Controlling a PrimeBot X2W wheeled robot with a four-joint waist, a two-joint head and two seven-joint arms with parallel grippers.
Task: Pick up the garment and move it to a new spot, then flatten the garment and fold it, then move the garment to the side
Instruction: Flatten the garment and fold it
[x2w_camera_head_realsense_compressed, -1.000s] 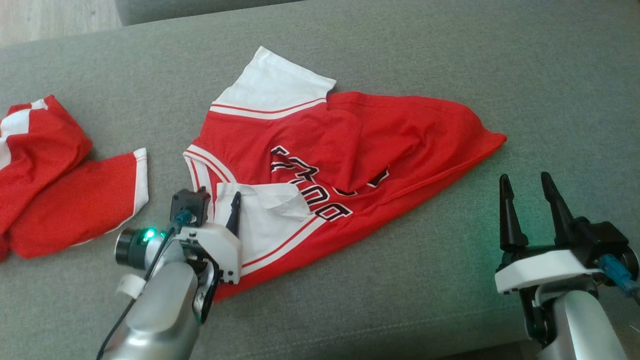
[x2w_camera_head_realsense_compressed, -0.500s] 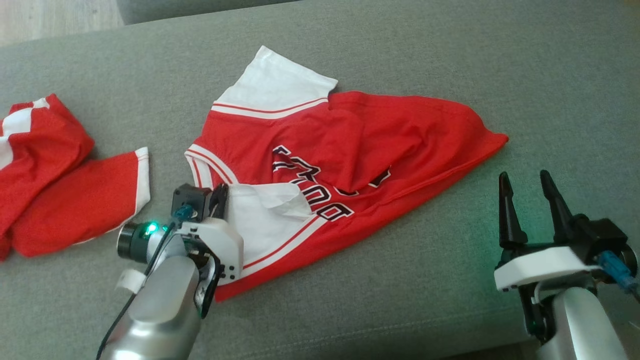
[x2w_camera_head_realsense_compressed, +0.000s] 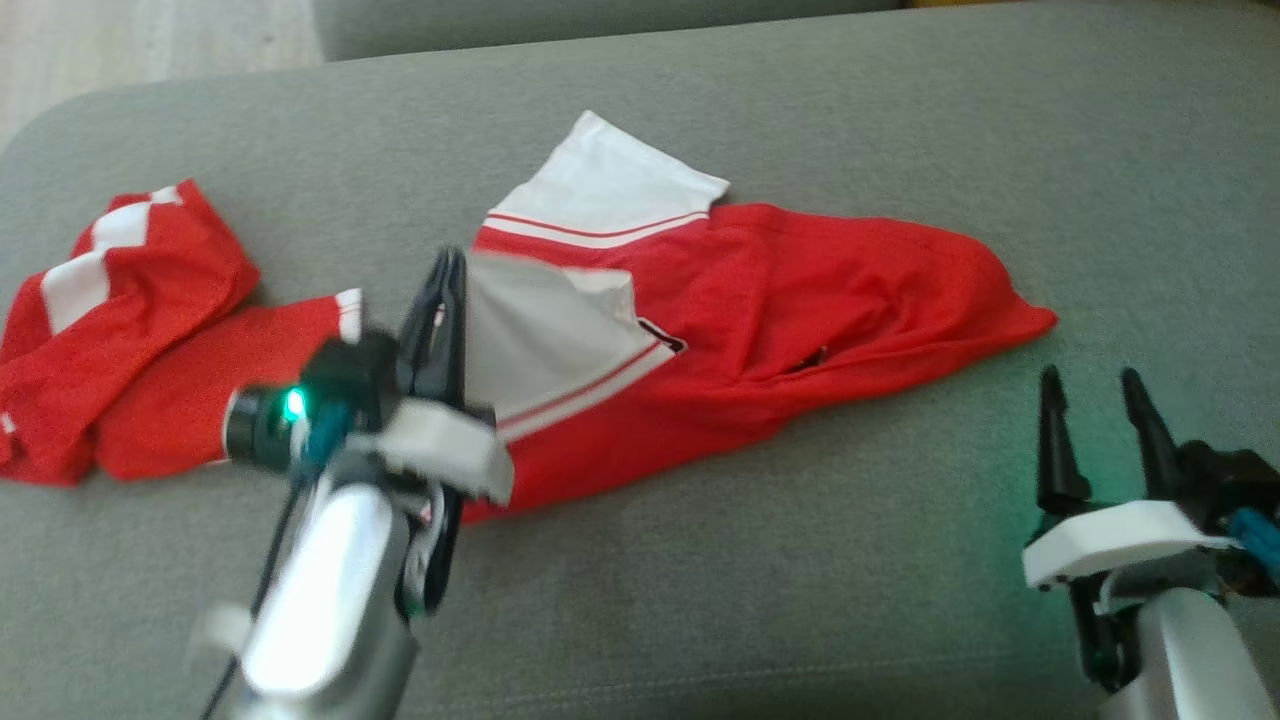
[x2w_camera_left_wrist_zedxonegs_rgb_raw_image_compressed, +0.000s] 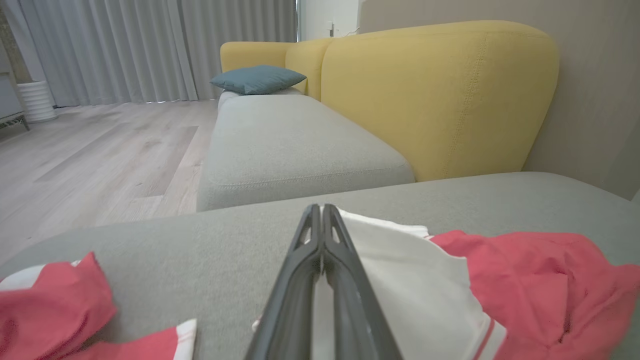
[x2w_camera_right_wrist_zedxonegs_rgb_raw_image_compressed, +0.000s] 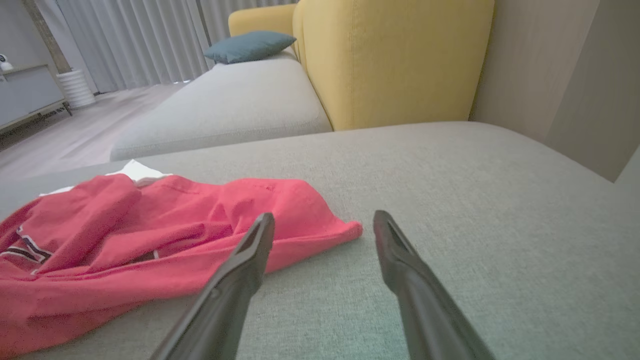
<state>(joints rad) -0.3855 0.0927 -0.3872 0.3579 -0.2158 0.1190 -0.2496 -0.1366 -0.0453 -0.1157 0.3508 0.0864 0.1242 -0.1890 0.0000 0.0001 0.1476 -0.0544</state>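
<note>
1. Left pincer (x2w_camera_head_realsense_compressed: 450, 262) clamped on white sleeve (x2w_camera_head_realsense_compressed: 540, 325) of jersey (x2w_camera_head_realsense_compressed: 820, 290), sleeve held up over the chest.
2. Jersey lies crumpled on grey sofa (x2w_camera_head_realsense_compressed: 900, 120).
3. Right pincer (x2w_camera_head_realsense_compressed: 1090, 378) open, near jersey, not touching.

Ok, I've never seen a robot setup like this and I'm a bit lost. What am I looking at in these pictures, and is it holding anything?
This is a two-armed robot working over a grey cushion. One picture looks down from a camera on its head. The other two come from cameras on its wrists, each looking along that arm's two dark fingers. A red and white jersey lies crumpled on the cushion, with a second red garment to its left. The left gripper is shut on the jersey's white part, which looks slightly lifted. The right gripper is open and holds nothing. It sits near the jersey's red tip. Behind, the wrist views show a yellow sofa back and a blue pillow.
</note>
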